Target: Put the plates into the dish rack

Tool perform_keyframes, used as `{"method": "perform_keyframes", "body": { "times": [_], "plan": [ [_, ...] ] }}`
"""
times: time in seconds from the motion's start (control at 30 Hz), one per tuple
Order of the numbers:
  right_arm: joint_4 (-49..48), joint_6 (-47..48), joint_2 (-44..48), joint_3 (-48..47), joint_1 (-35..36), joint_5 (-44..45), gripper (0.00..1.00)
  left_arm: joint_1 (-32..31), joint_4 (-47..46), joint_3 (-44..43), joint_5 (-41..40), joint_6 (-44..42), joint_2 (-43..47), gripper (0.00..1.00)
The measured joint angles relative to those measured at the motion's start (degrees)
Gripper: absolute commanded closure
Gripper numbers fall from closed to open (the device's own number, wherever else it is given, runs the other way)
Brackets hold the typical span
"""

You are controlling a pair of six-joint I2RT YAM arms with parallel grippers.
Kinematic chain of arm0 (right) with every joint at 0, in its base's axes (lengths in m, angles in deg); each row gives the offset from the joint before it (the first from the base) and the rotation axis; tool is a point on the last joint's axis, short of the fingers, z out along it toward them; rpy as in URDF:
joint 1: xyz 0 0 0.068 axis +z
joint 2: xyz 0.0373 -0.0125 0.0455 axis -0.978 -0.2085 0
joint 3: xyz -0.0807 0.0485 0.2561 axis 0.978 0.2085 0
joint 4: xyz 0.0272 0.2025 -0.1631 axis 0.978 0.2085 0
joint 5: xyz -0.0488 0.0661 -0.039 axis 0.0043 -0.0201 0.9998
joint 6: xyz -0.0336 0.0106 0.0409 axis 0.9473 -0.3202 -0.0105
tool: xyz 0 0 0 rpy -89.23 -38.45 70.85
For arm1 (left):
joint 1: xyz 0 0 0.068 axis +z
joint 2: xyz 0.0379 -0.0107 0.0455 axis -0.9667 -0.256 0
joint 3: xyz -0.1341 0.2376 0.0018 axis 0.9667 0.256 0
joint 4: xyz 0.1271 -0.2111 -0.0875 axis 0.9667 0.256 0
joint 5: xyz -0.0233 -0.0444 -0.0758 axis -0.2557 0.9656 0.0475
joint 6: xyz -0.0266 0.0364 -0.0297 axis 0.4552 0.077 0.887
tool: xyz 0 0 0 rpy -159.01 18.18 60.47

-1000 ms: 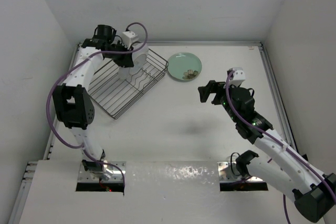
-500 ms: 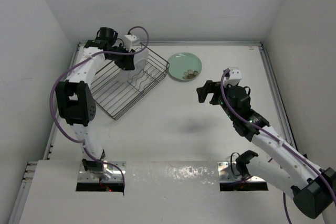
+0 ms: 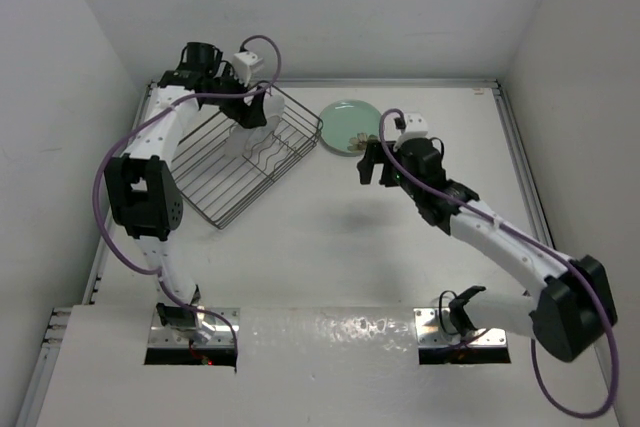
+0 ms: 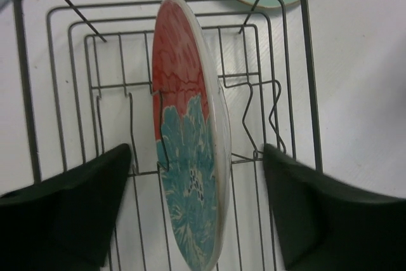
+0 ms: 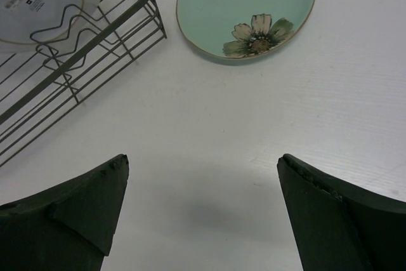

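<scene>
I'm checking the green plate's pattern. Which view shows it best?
Right wrist: nearly the whole green plate with its flower. The top view shows it small, partly behind the right gripper; the left wrist catches only an edge.

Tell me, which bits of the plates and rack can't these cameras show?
Red-and-teal plate: lower edge cut off by the left wrist frame; overhead, left gripper covers much of it.
Mint plate: overhead, right gripper covers its near edge.
Dish rack: right wrist shows one corner only.
</scene>
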Motion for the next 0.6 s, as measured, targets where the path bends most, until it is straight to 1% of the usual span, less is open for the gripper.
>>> {"method": "perform_keyframes", "body": {
  "times": [0.03, 0.07, 0.1, 0.17, 0.2, 0.23, 0.37, 0.5, 0.57, 0.6],
  "plan": [
    [0.0, -0.2, -2.6, -1.8, -0.5, -0.6, 0.08, 0.0, -0.1, -0.6, 0.0, 0.5, 0.0, 0.0],
    [-0.3, -0.6, -4.8, -3.1, -1.2, -1.3, 0.13, 0.0, -0.1, -1.2, 0.0, 0.9, 0.0, 0.0],
    [-1.2, -1.3, -7.0, -4.3, -2.5, -2.0, 0.24, 0.0, -0.1, -1.9, 0.1, 1.6, 0.0, 0.0],
    [-3.1, -3.4, -11.3, -5.8, -6.2, -4.3, 0.36, 0.0, -0.2, -3.0, 0.2, 2.3, 0.4, 0.0],
    [-4.3, -5.2, -14.1, -6.9, -8.7, -5.3, 0.44, 0.0, -0.3, -3.3, 0.2, 2.7, 1.0, 0.0],
    [-5.0, -6.0, -16.6, -7.9, -10.2, -5.9, 0.45, 0.0, -0.5, -3.3, 0.1, 2.8, 1.6, 0.0],
    [-4.9, -8.1, -27.6, -14.8, -14.6, -5.9, 0.34, 0.0, -1.1, -3.3, -1.8, 3.6, 4.8, 0.0],
    [-4.7, -9.9, -39.3, -23.7, -16.2, -7.1, 0.35, 0.0, -2.1, -2.8, -4.8, 3.8, 8.5, 0.0],
    [-4.4, -11.3, -44.9, -27.3, -16.9, -8.5, 0.36, 0.0, -3.2, -1.1, -5.9, 3.8, 10.7, 0.0],
    [-4.3, -12.0, -47.9, -29.2, -17.2, -9.1, 0.38, 0.0, -3.6, 0.1, -6.3, 3.8, 11.9, 0.0]
  ]
}}
